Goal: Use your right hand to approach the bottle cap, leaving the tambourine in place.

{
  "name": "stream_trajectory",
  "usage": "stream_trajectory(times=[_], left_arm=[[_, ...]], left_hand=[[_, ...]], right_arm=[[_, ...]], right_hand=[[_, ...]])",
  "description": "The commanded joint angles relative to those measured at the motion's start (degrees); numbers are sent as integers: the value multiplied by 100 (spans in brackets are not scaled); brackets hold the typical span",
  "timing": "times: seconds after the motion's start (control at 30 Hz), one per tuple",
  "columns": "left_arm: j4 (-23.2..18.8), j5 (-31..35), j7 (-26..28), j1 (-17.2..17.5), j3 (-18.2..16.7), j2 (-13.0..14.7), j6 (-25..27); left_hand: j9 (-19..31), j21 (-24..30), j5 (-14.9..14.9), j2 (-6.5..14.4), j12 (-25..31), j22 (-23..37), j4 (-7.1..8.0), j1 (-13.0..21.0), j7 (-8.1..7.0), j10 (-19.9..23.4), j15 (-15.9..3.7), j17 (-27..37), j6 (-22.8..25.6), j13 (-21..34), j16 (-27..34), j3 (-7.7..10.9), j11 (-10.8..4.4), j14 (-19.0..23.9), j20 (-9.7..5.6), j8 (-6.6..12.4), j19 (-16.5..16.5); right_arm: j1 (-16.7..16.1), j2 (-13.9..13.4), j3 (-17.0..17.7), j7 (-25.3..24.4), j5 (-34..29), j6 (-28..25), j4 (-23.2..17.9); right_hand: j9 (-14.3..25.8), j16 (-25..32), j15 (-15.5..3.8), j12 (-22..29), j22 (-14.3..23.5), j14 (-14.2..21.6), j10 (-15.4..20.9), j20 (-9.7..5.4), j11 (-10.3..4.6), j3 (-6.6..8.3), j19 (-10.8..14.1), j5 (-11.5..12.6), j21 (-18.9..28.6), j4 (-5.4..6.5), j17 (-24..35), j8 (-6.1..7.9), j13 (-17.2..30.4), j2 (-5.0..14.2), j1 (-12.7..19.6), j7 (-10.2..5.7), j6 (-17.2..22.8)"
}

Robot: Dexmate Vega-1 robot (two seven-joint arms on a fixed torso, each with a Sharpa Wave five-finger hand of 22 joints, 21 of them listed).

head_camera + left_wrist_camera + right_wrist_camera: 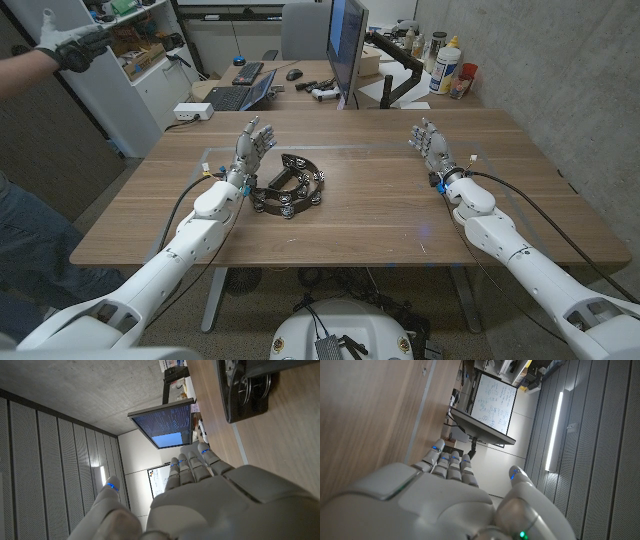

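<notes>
Far left in the head view, a person's gloved hand (72, 42) reaches in at the picture's top corner, well back from the table (380, 215). Moving right, the left hand (250, 148) stands over the wood with fingers straight and slightly apart, holding nothing; the left wrist view shows those fingers (192, 462) reaching toward the monitor (165, 425). Just beside that hand sits the tambourine (288, 184), a black crescent lying flat, its long axis running diagonally from near-left up to far-right, jingles along the rim; its curved edge also shows in the left wrist view (247, 387). Across a wide stretch of bare wood, the right hand (430, 142) stands over the table's right side, fingers extended and spread, gripping nothing. The bottle cap I cannot make out; nothing near the right hand reads clearly as one.
</notes>
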Motion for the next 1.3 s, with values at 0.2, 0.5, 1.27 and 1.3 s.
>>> stream_trajectory(times=[0.2, 0.5, 1.27, 1.3], left_arm=[[-180, 88, 164, 107, -40, 98, 47], [-350, 95, 273, 178, -53, 142, 148], [-601, 200, 387, 286, -105, 284, 161], [-600, 202, 391, 286, -107, 287, 165]], left_hand=[[18, -24, 59, -40, 40, 28, -42, 24, -16, 34, -1, 16, 66, 13, 21, -30, -16, 26, -247, 44, 18], [16, -77, 100, -21, 50, 31, -72, 44, -42, 58, 4, 16, 113, 7, 19, -92, -19, 17, -240, 57, -5], [17, -168, 174, 21, 71, 36, -124, 85, -67, 124, -2, 15, 208, 0, 31, -189, -27, 50, -223, 80, -35], [17, -171, 176, 23, 72, 37, -125, 87, -65, 127, -2, 15, 208, 0, 31, -192, -27, 50, -227, 79, -35]], right_arm=[[-92, -98, 16, -228, -47, -244, -328], [-208, -135, 41, -371, -54, -307, -532], [-321, -416, 21, -744, -280, -776, -1093], [-326, -414, 26, -754, -283, -770, -1098]], right_hand=[[24, 33, 49, 21, 24, 10, 8, -259, 50, 20, -31, 55, 4, -12, 15, 39, 7, 14, 54, 41, 55], [23, 76, 30, 43, 26, 138, 95, -256, 35, -16, 100, 124, -17, -63, 3, 39, 7, 30, 81, 14, 111], [25, 92, 31, 83, 29, 242, 263, -246, 39, -64, 190, 228, -105, -157, -6, 40, 9, 83, 151, -106, 202], [25, 92, 34, 83, 30, 244, 266, -246, 27, -65, 192, 231, -108, -160, -6, 40, 9, 84, 153, -107, 206]])
